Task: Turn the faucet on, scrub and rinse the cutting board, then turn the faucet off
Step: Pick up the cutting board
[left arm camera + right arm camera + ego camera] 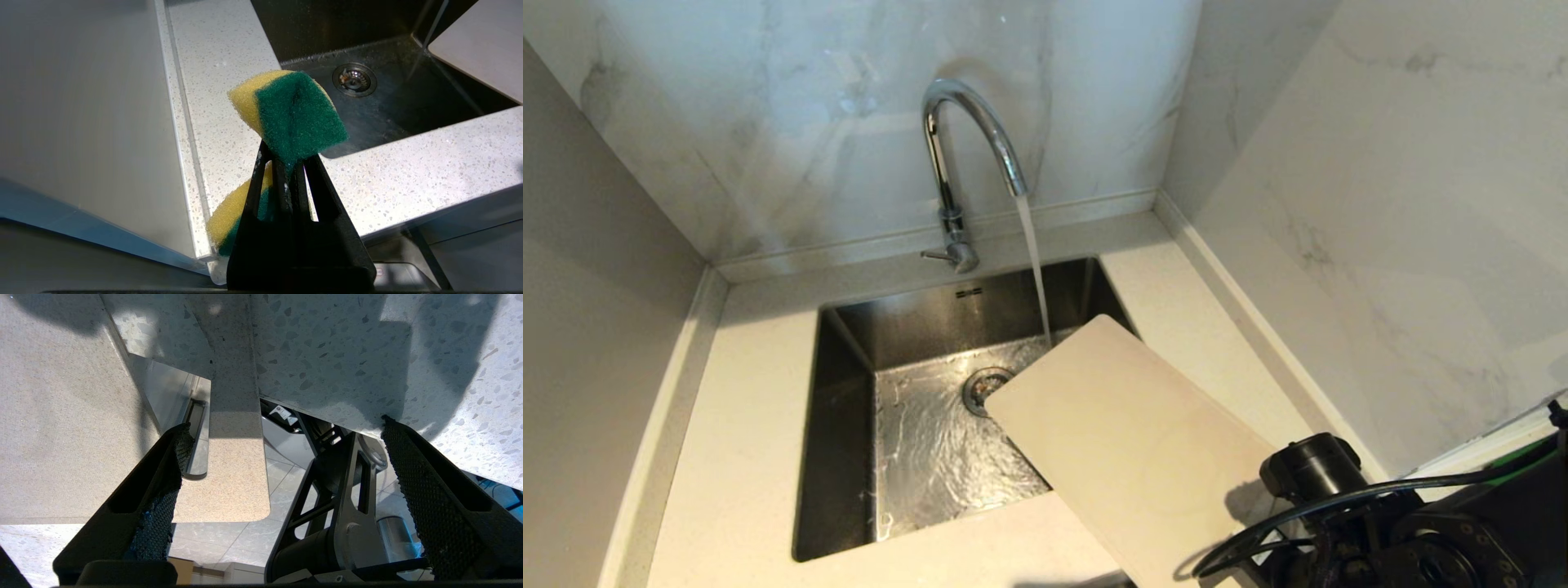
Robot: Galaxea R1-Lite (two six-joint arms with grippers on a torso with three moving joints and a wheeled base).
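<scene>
Faucet (968, 139) is running, stream hitting the sink (849, 392) just off the far end of the cutting board (1127, 441), a big thin pale beige slab with rounded corners, tilted over the sink's right rim. Right gripper (282, 457) sits at its near end, fingers spread wide. Left gripper (286, 163) is pinching a yellow-green sponge (292, 112).

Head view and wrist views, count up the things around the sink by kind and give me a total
Faucets: 1, faucet, water running
Cutting boards: 1, cutting board, tilted over the sink's corner
Sponges: 1, sponge, yellow and green, pinched in the left tool
Sinks: 1, sink, with drain
Total: 4
</scene>
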